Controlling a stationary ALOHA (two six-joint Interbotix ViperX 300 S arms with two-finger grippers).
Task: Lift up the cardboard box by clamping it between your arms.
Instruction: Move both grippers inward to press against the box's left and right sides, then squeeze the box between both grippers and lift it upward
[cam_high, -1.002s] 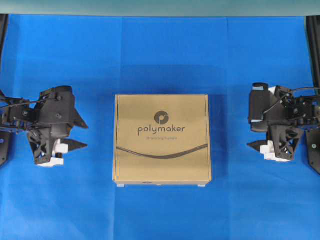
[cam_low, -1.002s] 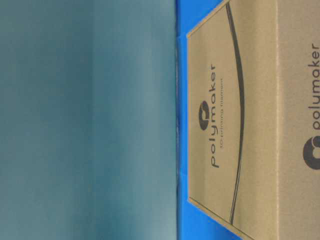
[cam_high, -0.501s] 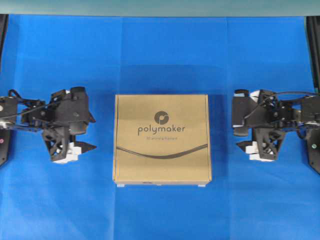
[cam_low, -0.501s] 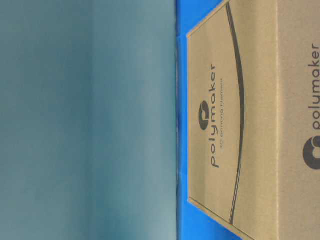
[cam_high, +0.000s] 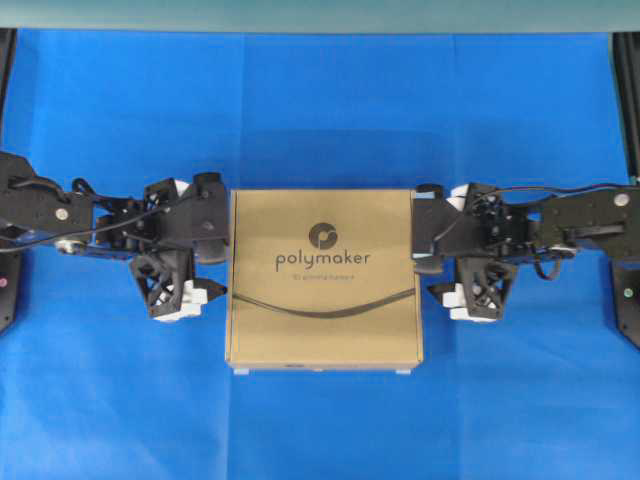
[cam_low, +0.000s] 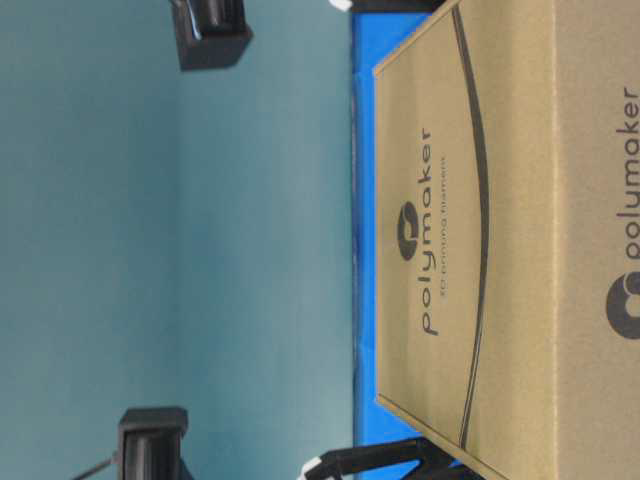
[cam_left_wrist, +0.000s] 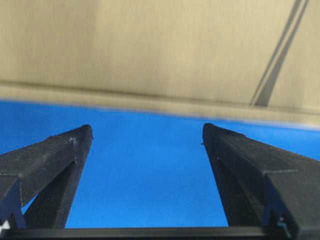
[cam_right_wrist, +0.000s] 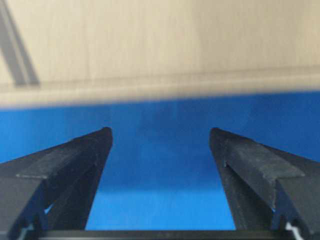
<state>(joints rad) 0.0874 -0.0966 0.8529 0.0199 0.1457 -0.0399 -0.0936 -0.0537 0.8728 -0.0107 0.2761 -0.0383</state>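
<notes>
The cardboard box (cam_high: 323, 280) lies flat in the middle of the blue cloth, tan, printed "polymaker". It also shows in the table-level view (cam_low: 480, 250), the left wrist view (cam_left_wrist: 150, 45) and the right wrist view (cam_right_wrist: 160, 40). My left gripper (cam_high: 222, 268) is at the box's left side, open and empty. In its wrist view the left gripper (cam_left_wrist: 147, 131) has a strip of blue cloth between its tips and the box wall. My right gripper (cam_high: 422, 268) is at the box's right side, open and empty, and its wrist view (cam_right_wrist: 160, 132) shows a similar gap.
The blue cloth (cam_high: 320, 110) covers the table. A teal wall (cam_high: 320, 12) runs along the back. Black frame parts stand at the far left (cam_high: 5, 290) and far right (cam_high: 628, 310) edges. Arm parts (cam_low: 210, 30) show at the table-level view's top and bottom.
Both arms have moved inward from the table's sides to the box's left and right edges. The box has not moved. Both grippers stay open.
</notes>
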